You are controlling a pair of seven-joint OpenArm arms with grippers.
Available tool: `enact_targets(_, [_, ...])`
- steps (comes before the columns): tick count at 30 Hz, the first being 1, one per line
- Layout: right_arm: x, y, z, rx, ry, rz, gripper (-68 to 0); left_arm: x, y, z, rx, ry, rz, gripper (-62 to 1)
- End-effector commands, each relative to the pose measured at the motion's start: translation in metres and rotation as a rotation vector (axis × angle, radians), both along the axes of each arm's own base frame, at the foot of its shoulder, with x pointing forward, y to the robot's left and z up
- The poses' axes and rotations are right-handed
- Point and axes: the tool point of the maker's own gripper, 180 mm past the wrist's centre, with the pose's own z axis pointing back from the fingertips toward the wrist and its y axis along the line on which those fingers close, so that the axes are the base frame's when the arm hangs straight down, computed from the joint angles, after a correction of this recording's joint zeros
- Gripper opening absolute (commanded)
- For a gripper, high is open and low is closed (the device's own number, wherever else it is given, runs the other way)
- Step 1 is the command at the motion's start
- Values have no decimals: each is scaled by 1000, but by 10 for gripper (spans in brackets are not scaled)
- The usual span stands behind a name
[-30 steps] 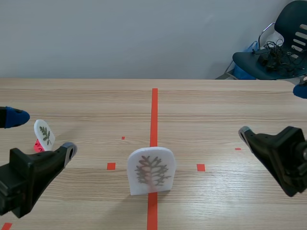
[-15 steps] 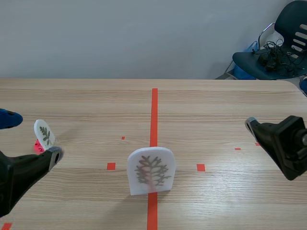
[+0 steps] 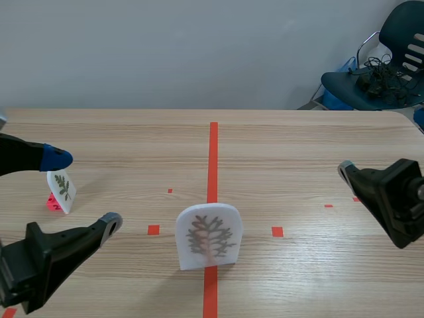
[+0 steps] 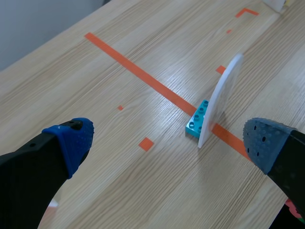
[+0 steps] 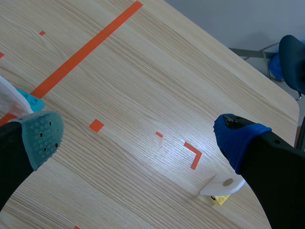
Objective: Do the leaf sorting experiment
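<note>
Fronting grey wall (image 3: 165, 53), wooden table (image 3: 298, 146), left end effector (image 4: 169, 141) agape, right end effector (image 5: 140, 138) agape

Leaf card (image 3: 209, 236) centre; smaller card (image 3: 61, 187) left

Scene camera sits high above the near bench (image 3: 298, 146) edge, facing across toward the wall (image 3: 165, 53). Both wrist cameras look down at a slant across the bench. All three share the centre leaf card (image 3: 209, 236).
</note>
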Motion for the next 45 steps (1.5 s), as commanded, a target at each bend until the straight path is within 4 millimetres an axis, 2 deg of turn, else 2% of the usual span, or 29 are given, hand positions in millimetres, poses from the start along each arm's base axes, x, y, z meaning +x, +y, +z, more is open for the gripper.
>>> enact_targets(1, [2, 4, 10, 4, -34, 13, 4, 0, -4, -9, -5, 16, -31, 14])
enact_targets(7, [2, 4, 10, 3, -34, 13, 4, 2, -20, -46, 8, 20, -124, 14])
enact_targets(11, [2, 3, 10, -12, -38, 13, 4, 0, -39, -64, -11, 24, -204, 14])
enact_targets(15, [2, 2, 9, -25, -42, 13, 4, 0, -65, -70, -78, 38, -249, 14])
enact_targets(21, [2, 2, 9, -25, -42, 13, 4, 12, -95, -78, -143, 48, -262, 14])
enact_targets(25, [2, 2, 9, -25, -41, 12, 4, 20, -107, -90, -159, 74, -257, 14])
enact_targets(29, [2, 1, 9, -27, -38, 11, 4, 19, -114, -100, -161, 103, -264, 14])
enact_targets(30, [2, 1, 9, -26, -38, 11, 4, 18, -116, -100, -162, 104, -270, -13])
enact_targets(34, [2, 1, 9, -26, -38, 11, 4, 17, -119, -99, -172, 105, -273, -252])
enact_targets(38, [2, 1, 9, -26, -38, 11, 4, 17, -120, -99, -176, 106, -273, -405])
enact_targets(42, [2, 1, 9, -26, -38, 11, 4, 16, -120, -99, -176, 108, -275, -518])
enact_targets(45, [2, 1, 9, -26, -38, 11, 4, 16, -121, -96, -207, 125, -274, -551])
